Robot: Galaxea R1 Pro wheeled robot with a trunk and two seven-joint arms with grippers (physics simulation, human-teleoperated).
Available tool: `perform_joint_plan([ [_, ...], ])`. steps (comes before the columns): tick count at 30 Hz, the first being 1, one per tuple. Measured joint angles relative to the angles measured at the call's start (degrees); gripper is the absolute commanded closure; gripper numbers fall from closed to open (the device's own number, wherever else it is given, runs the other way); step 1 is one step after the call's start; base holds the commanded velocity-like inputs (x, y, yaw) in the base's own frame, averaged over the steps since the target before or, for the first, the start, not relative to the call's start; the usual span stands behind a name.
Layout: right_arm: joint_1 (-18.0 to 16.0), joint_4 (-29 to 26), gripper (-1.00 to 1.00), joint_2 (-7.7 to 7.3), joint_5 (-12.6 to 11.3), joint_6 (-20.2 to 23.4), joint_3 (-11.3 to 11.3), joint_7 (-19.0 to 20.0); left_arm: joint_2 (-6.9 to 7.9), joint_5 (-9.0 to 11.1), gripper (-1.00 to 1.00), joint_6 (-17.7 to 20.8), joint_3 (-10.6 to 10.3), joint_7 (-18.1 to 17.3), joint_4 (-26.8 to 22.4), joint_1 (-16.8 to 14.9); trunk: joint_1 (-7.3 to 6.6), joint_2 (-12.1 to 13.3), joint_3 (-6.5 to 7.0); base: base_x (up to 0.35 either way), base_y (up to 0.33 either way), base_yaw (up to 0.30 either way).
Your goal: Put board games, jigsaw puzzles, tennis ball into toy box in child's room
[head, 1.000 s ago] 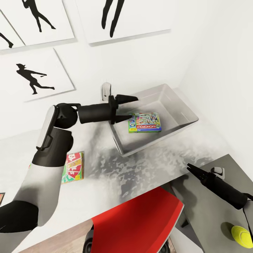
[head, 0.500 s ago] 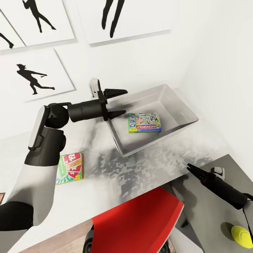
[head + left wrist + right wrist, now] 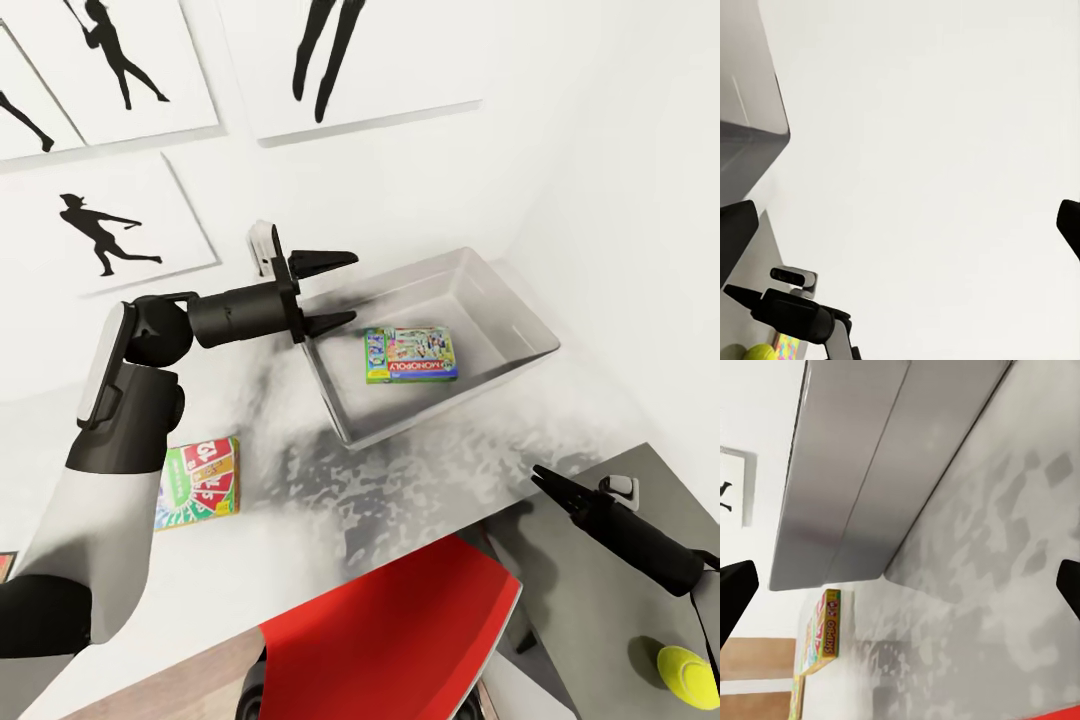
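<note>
The left gripper, black with its two pointed fingers spread apart and holding nothing, hovered over the far-left corner of the shallow light-grey toy box, which stood on the white mottled tabletop with a green-edged Monopoly board game box lying flat inside. A second green-and-red board game box lay on the tabletop beside the left arm. The right gripper pointed across the tabletop's edge, whether spread or pressed together I cannot tell, with the small yellow-green tennis ball on the lower dark-grey cabinet surface nearby.
</note>
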Motion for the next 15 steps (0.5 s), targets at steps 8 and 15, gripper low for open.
perform_joint_plan([
  [8, 0.0, 0.0, -1.0, 0.0, 0.0, 0.0, 0.0, 0.0, 0.03, 0.0, -1.0, 0.1, 0.0, -0.1, 0.0, 0.0, 0.0, 0.0, 0.74, 0.0, 0.0, 0.0],
  [15, 0.0, 0.0, -1.0, 0.0, 0.1, 0.0, 0.0, 0.0, 0.03, 0.0, -1.0, 0.1, -0.1, -0.1, 0.0, 0.0, 0.02, 0.0, 1.38, -0.062, 0.0, 0.0],
])
